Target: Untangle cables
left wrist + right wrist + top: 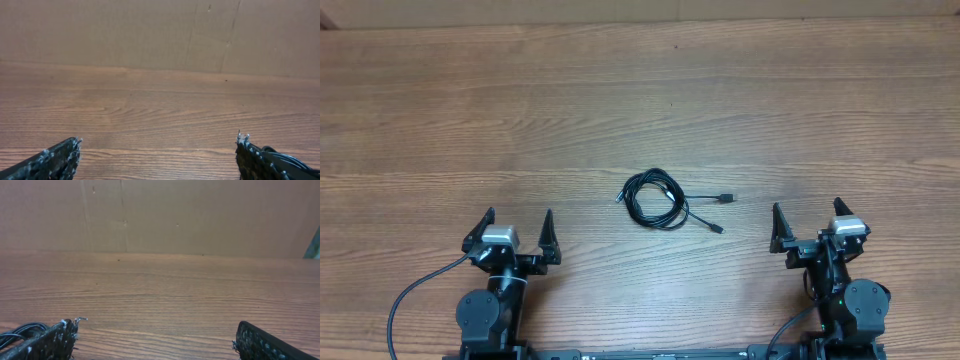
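Observation:
The cables (655, 198) lie as one small tangled coil of thin black cord at the middle of the wooden table (470, 100). Two plug ends trail off to the right of it (725, 197). My left gripper (518, 215) rests near the front edge, left of the coil, open and empty. My right gripper (807, 208) rests to the right of the coil, also open and empty. In the left wrist view the gripper (159, 142) frames bare wood, and a bit of the cables (290, 159) peeks past its right finger. In the right wrist view the gripper (156, 326) has the cables (20, 330) beyond its left finger.
A brown cardboard wall (150, 30) stands along the table's far edge. The thick black arm cable (410, 295) loops at the front left beside the left arm's base.

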